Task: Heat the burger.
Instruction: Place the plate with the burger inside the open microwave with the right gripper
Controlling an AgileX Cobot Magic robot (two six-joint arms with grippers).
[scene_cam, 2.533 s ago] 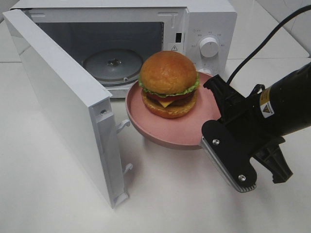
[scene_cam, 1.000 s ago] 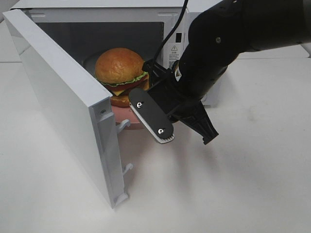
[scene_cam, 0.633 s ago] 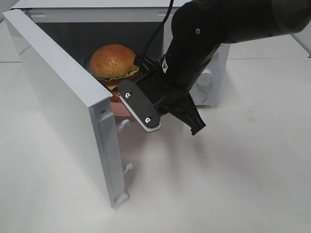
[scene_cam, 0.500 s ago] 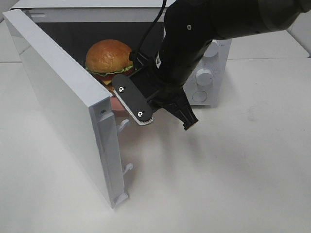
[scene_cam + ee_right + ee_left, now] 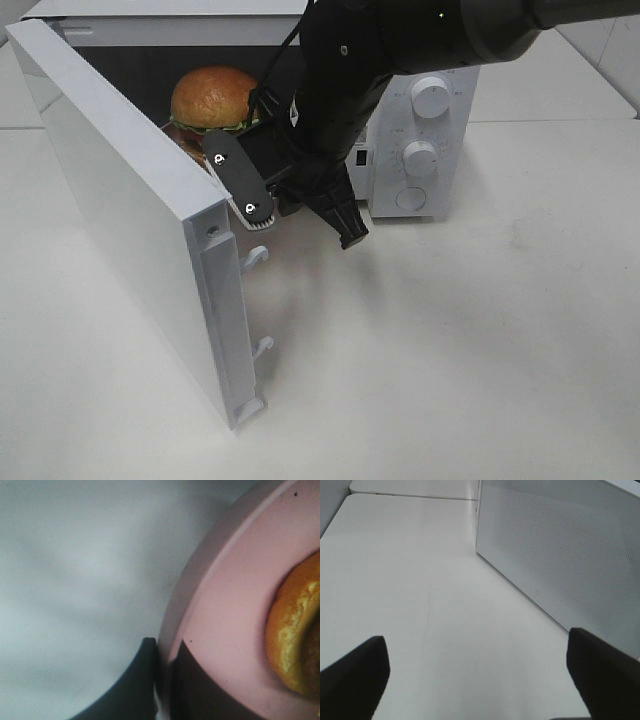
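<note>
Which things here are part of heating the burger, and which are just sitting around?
In the job: burger; plate under it; microwave; its open door; right gripper, shut on the plate's rim.

Just about: left gripper, open and holding nothing; table below it.

a white table (image 5: 480,350) fills the view, matte, under soft even light that leaves faint blurred shadows. thin seams (image 5: 560,122) cross its far part. a grey strip (image 5: 331,505) lies past one edge.
</note>
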